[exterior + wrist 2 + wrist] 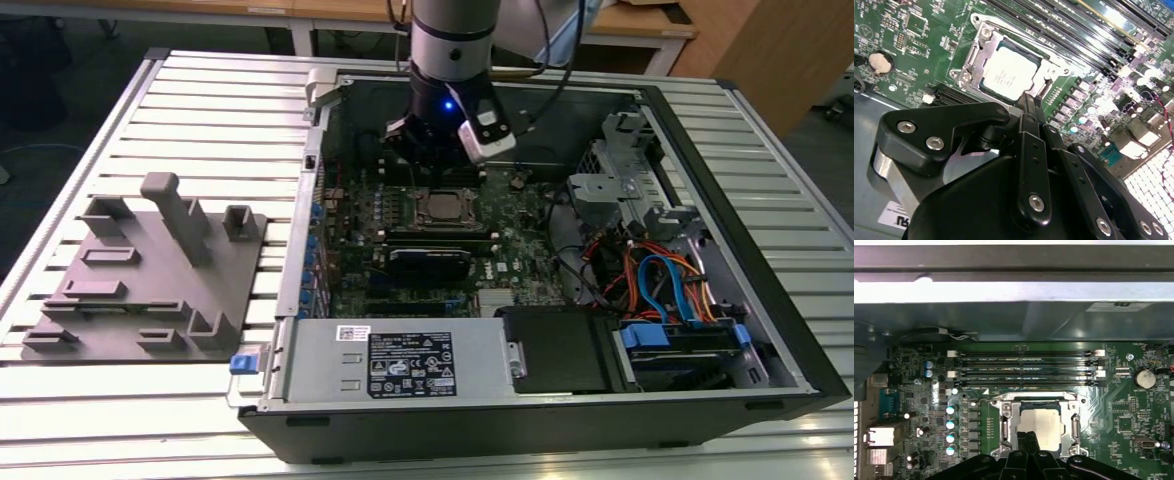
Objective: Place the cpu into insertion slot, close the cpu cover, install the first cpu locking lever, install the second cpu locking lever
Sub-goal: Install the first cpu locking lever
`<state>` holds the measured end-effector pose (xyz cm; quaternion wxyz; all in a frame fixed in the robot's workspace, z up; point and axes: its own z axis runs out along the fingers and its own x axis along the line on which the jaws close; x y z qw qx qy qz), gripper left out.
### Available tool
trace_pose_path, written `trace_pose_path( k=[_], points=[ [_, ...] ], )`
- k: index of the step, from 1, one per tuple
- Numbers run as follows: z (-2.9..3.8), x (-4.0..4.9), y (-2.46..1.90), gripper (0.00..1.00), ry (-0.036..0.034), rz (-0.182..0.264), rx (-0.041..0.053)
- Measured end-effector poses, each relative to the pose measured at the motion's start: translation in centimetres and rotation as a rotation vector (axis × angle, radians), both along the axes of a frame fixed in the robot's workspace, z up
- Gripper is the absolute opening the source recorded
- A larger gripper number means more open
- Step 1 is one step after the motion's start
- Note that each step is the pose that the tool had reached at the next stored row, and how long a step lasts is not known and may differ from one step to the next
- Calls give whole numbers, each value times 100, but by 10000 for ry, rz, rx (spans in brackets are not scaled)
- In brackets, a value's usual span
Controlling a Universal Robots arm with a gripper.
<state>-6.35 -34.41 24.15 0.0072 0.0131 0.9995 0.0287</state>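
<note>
The cpu [1009, 72] lies flat in the insertion slot, its silver face up; it also shows in the first wrist view [1041, 427] and the exterior view [438, 208]. The cpu cover [970, 57] is down around it as a silver frame [1006, 426]. The slot's pin field is hidden under the chip. A thin metal rod [1019, 37], seemingly a locking lever, runs along one side of the frame. My gripper [1029, 100] is shut with nothing between its fingers, and its tips hover at the chip's edge [1027, 436]. In the exterior view the gripper [430, 168] hangs just behind the socket.
Long black memory slots [1024, 367] run beside the socket. A row of capacitors [950, 430] stands on another side. The open computer case [747, 250] walls in the board, with cables [661, 285] and a power supply [400, 362]. A grey fixture [147, 270] sits outside on the table.
</note>
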Motion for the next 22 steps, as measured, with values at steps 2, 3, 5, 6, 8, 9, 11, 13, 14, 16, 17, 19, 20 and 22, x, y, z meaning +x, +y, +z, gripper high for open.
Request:
trace_pose_path(
  k=[2,3,5,6,8,9,11,13,14,16,17,19,20,22],
  points=[
    [6,-2,-1,11,2,1,-4],
    [9,-3,-1,11,1,1,-2],
    [20,-5,0,11,0,0,-1],
    [27,-6,-1,11,0,1,-2],
    [30,-14,0,11,-2,0,2],
    [31,-24,0,11,-1,2,1],
    [32,-62,-1,11,0,2,-1],
    [31,-99,0,11,0,2,-1],
    [31,-113,0,11,0,2,-1],
    [31,-133,0,11,0,2,0],
    [31,-138,0,11,0,2,0],
    [31,-142,0,11,0,2,-1],
    [31,-142,0,11,0,2,0],
    [31,-142,0,11,0,2,-1]
  ],
)
